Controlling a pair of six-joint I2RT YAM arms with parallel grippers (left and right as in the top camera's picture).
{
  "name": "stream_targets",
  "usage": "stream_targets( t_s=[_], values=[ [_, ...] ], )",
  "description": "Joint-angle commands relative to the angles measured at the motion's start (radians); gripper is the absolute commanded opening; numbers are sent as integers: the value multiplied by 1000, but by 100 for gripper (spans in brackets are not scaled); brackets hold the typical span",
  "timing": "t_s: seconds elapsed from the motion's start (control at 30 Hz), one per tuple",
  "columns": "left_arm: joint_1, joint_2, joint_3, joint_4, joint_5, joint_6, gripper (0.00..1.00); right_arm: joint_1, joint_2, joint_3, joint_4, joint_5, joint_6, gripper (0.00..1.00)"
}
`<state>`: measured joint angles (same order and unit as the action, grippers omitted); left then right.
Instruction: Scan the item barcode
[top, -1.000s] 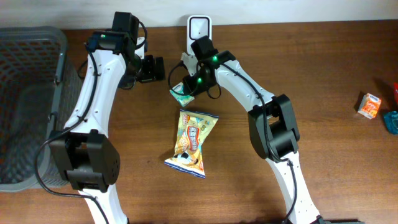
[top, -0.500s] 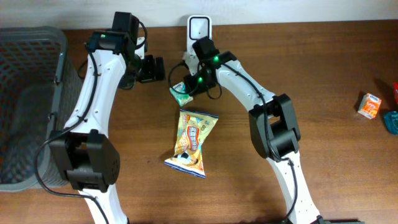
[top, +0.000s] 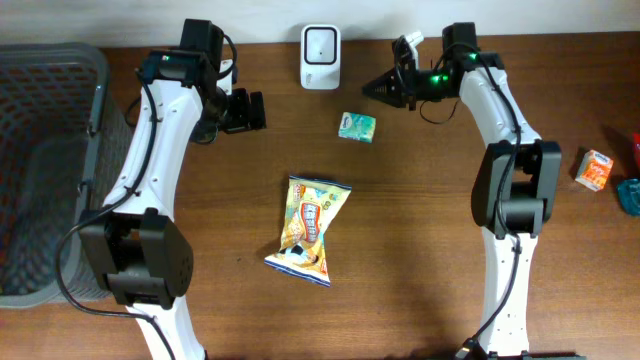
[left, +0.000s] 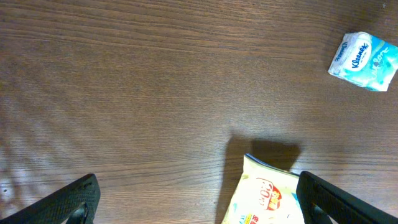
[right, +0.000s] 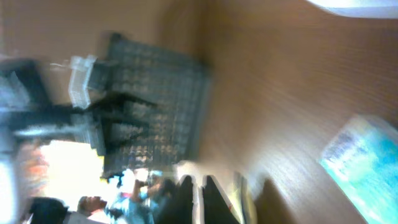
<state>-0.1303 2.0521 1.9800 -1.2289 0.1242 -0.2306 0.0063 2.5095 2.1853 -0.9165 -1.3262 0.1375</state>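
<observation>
here the tissue pack (top: 357, 126) lies long axis roughly left-right; right gripper (top: 369, 90) closed, seemingly empty; left gripper (top: 258, 111) spread.

Tissue pack (top: 357, 126) near the scanner (top: 319, 43)

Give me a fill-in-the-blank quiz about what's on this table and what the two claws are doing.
The left claw is wide ____. The right claw is ____, holding nothing. The mesh basket stands beside the ____ arm. The tissue pack lies on the table, apart from the ____ snack bag.
Missing: open; shut; left; yellow.
</observation>
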Motion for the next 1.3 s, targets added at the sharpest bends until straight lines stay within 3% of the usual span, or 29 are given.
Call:
stream_targets(
  t_s=[0.0,0.13,0.3,0.47,0.6,0.73,0.87,0.9,0.97,1.0,1.03,1.13,1.27],
  values=[
    [0,2,1,2,10,1,99,6,10,11,-70,429,-10,22],
    [0,2,1,2,10,1,99,34,10,11,-70,637,-266,47],
    [0,2,1,2,10,1,99,63,15,10,28,710,-321,40],
    [0,2,1,2,10,1,99,150,41,-5,121,739,-332,40],
    [0,2,1,2,10,1,99,183,50,-8,29,925,-332,27],
    [0,2,1,2,10,1,99,183,35,-6,-169,927,-332,27],
    [0,2,1,2,10,1,99,183,-56,-6,-278,953,-331,45],
    [0,2,1,1,10,1,99,183,-85,-2,-277,1007,-331,54],
    [2,2,1,2,10,1,99,183,-122,13,-277,1152,-336,59],
    [2,2,1,2,10,1,99,182,-134,13,-289,1201,-401,68],
    [2,2,1,2,10,0,99,181,-134,13,-319,1182,-509,70],
    [2,2,1,2,10,1,99,178,-116,-14,-382,974,-764,65],
    [3,2,1,2,10,1,99,178,-111,-103,-333,886,-837,64]
  ],
)
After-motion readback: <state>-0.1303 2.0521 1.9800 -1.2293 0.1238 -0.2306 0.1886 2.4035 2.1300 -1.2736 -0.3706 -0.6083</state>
